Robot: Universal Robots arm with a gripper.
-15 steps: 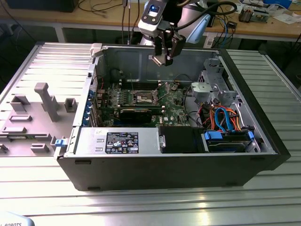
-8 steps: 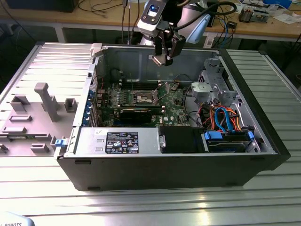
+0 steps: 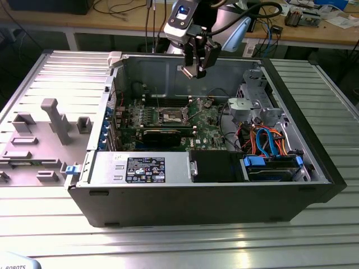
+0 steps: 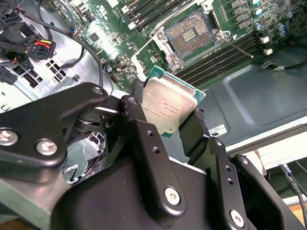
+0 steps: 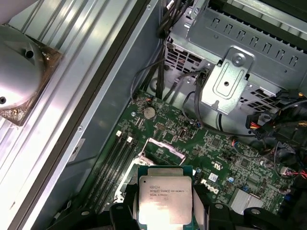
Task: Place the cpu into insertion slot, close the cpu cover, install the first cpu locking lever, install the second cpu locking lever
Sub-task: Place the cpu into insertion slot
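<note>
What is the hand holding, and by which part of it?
The hand holds the cpu, gripped by two opposite side edges, with its metal top showing in both wrist views.

**Obscured and Truncated Items**

In both wrist views the fingers [image 4: 139,128] of the hand [image 4: 165,112] cover two opposite edges of the cpu [image 4: 169,109] clamped between them. In the first wrist view the cpu is cut by the picture's edge and hides part of the insertion slot [image 5: 163,149]. In the exterior view the held item is too small to identify. The arm [image 3: 230,19] runs off the frame.
</note>
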